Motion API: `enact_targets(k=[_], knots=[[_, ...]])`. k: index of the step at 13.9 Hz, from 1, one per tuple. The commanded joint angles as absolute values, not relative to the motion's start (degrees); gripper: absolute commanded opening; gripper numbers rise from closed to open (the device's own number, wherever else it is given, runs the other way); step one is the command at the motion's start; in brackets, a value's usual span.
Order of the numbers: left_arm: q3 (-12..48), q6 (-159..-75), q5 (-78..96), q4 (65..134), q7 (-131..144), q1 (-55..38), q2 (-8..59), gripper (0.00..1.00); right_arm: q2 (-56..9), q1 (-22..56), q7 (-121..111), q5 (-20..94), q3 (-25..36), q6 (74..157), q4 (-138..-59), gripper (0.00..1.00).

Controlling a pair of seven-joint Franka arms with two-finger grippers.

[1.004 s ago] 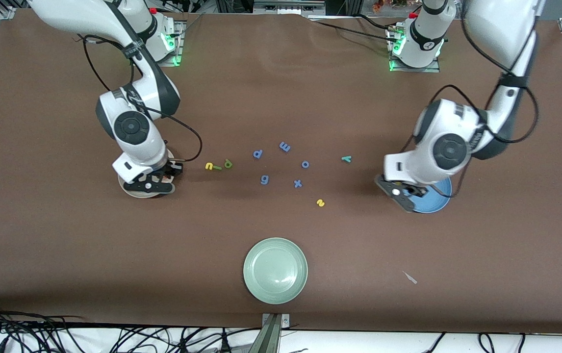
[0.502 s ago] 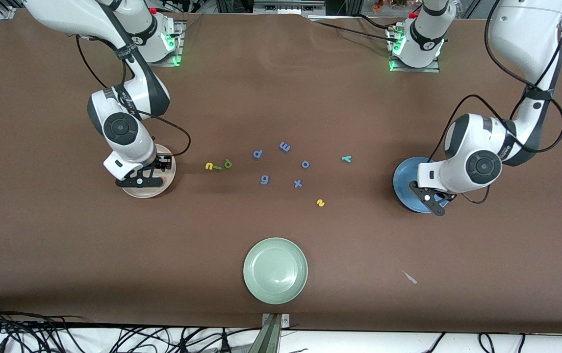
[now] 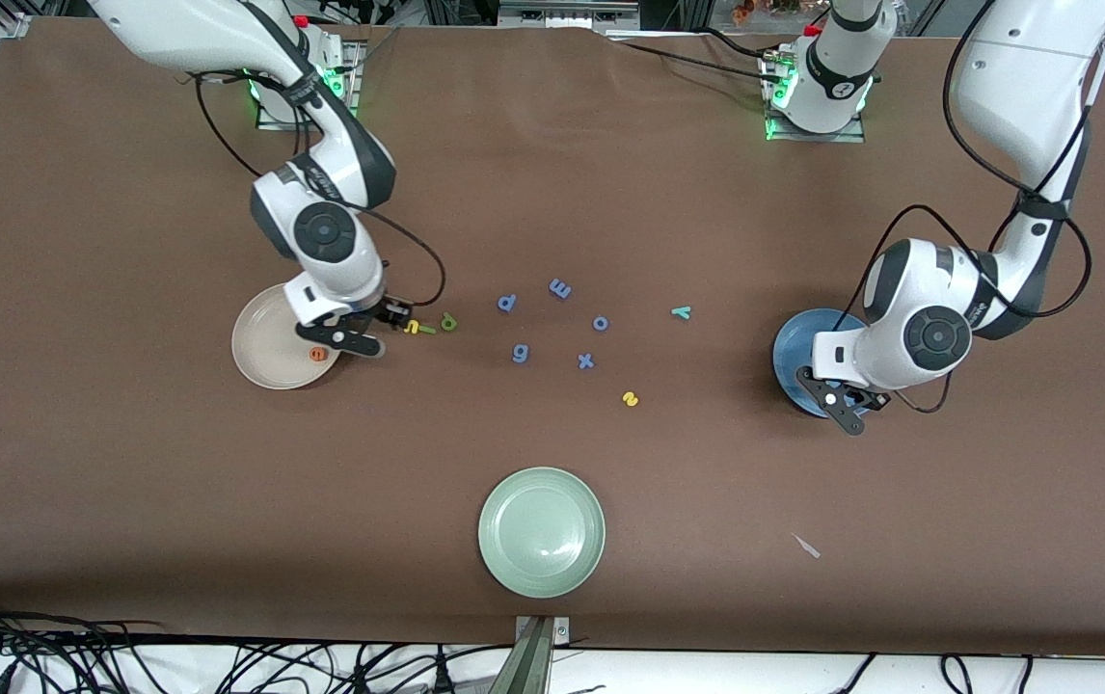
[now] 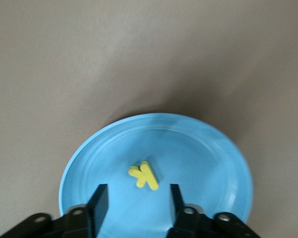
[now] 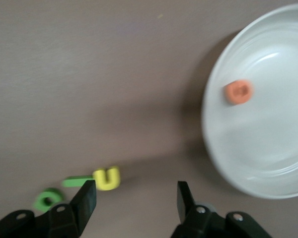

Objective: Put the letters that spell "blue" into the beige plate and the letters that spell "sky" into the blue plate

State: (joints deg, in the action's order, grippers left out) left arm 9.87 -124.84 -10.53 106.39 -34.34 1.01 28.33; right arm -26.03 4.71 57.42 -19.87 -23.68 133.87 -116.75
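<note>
Right pincer point(image 3: 366, 333): hanging over the table between the beige plate point(image 3: 263, 359) and the yellow u point(image 3: 411, 327), fingers point(image 5: 85, 197) standing apart with nothing between them.
Beige plate: sitting toward the right arm's end of the table, carrying the orange e point(image 3: 318, 354) near its rim.
Yellow u, light green l point(image 3: 427, 330), dark green b point(image 3: 448, 322): lying in a tight row on the table just beside the right pincer, the u touching the l; all three showing in the right wrist view too, u point(image 5: 107, 178), l point(image 5: 77, 181), b point(image 5: 48, 200).
Blue letters point(image 3: 560, 288): lying scattered mid-table, five of them.
Yellow s point(image 3: 630, 398): lying on the table, nearer to the front camera than the blue letters.
Teal y point(image 3: 681, 311): lying on the table between the blue letters and the blue plate point(image 3: 792, 349).
Pale green plate point(image 3: 541, 531): sitting nearest the front camera, mid-table.
Blue plate: sitting toward the left arm's end of the table, partly covered by the left arm, holding the yellow k point(image 4: 144, 175) near its middle.
Left pincer point(image 3: 847, 413): hanging over the blue plate's rim, fingers point(image 4: 100, 203) standing apart and holding nothing, the k lying loose below.
</note>
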Motion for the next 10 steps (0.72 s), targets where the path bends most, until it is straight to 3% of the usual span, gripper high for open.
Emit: enact_targets(k=[1, 6, 10], knots=[[13.43, -118.5, -11.6, 107.23, -29.03, 0.79, 22.6, 1.0, -29.52, 4.04, 59.24, -19.78, -24.08, 137.18, -114.61, 0.74], [23.8, -114.26, -11.86, 108.02, -11.52, 0.79, 21.09, 1.0, -31.72, 4.04, 59.24, -21.18, -24.08, 141.14, -114.78, 0.74], [29.34, -118.62, -12.48, 112.22, -12.04, 0.79, 21.62, 1.0, -32.17, 3.96, 59.06, -23.89, -23.91, 142.12, -115.31, 0.73]])
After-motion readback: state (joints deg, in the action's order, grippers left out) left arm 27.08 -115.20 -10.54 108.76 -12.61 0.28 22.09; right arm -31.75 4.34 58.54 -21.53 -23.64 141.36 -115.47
